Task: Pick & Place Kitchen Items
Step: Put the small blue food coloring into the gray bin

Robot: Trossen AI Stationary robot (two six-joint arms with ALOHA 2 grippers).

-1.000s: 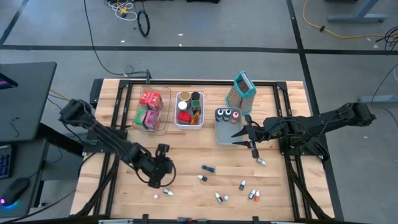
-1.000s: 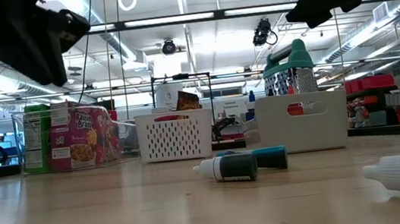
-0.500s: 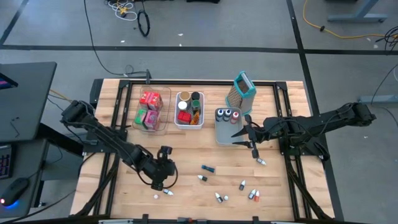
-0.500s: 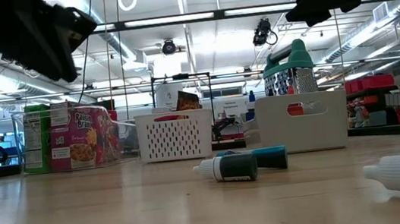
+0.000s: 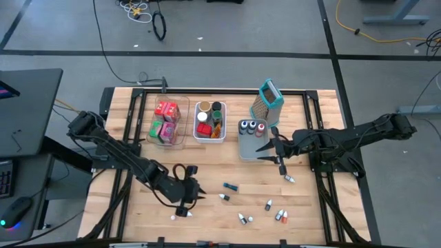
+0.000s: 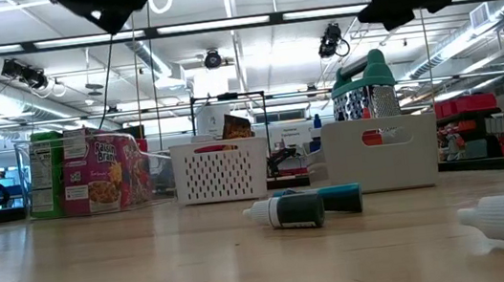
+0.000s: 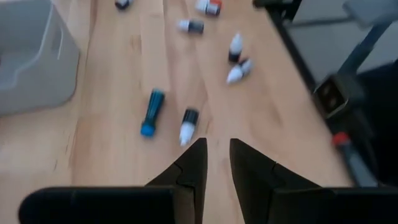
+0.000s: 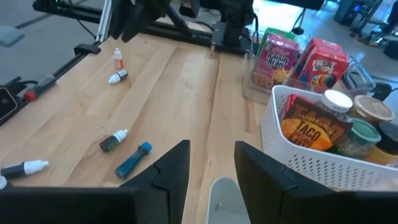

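1. Above the wooden table [image 5: 138, 207], the left gripper [image 5: 189, 193] hovers near the front edge. Its pincer tips stand slightly apart with nothing between them, as the left wrist view shows.
2. Just beside that gripper, toward the front edge, a tiny white bottle [image 5: 184, 213] lies on the wood.
3. Ahead of the left pincer lie a dark bottle with a white tip [image 7: 187, 124] and, beside it, a teal-capped tube [image 7: 151, 112]. Both are flat on the table and apart from the gripper.
4. More small bottles [image 5: 269, 204] are scattered across the front right of the table, and one stray bottle [image 5: 289, 178] lies below the right arm.
5. Over the right side of the grey bin [image 5: 244, 150], the right gripper [image 5: 265, 147] is raised. Its pincer grips nothing.
6. Three round jars [image 5: 251, 126] sit at the back of the grey bin.
7. At the back of the table, red, green and pink packets [image 5: 165, 118] stand in the clear bin [image 5: 180, 138]. Jars and a packet fill the white basket [image 5: 209, 138], and the teal-topped grater [image 5: 269, 98] stands behind the grey bin.
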